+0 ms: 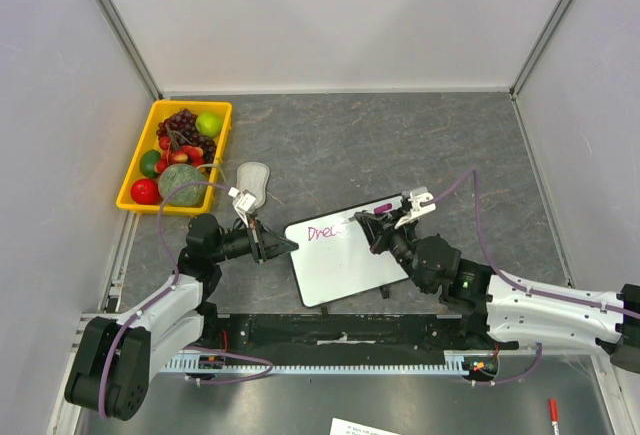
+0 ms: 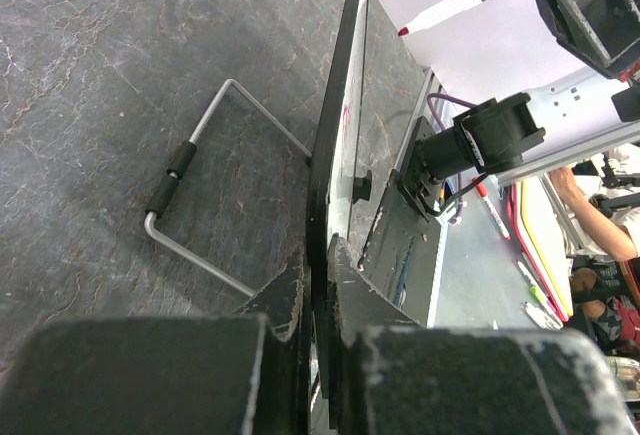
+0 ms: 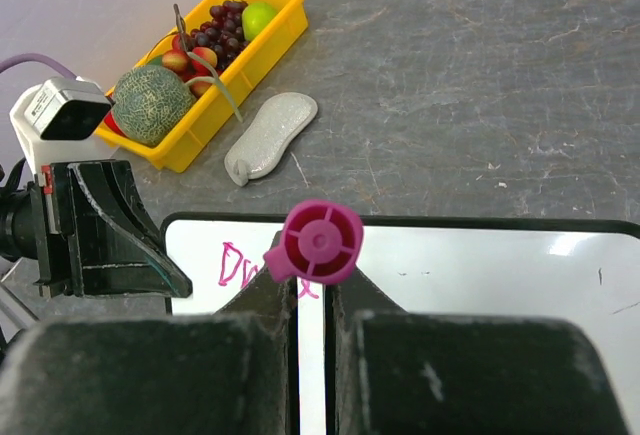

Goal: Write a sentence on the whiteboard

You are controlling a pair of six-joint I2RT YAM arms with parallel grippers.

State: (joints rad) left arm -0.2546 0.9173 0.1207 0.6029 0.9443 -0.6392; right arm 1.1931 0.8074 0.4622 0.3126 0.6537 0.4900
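Note:
The whiteboard (image 1: 345, 270) lies tilted mid-table, white with a thin black frame. The sentence (image 1: 322, 232) is a few magenta letters, "Dre" and part of a fourth, at its top left. My left gripper (image 1: 287, 246) is shut on the board's left edge; the left wrist view shows the frame (image 2: 338, 135) edge-on between the jaws of that gripper (image 2: 322, 255). My right gripper (image 1: 380, 223) is shut on a magenta-capped marker (image 3: 320, 242), held almost level over the board (image 3: 480, 275) just right of the letters (image 3: 238, 265). The tip on the board is hidden.
A yellow bin (image 1: 135, 170) of fruit stands at the far left. A grey oval eraser pad (image 1: 252, 180) lies beside it, behind the left gripper. The board's wire stand (image 2: 200, 210) rests on the table. A red pen (image 1: 552, 410) lies near right.

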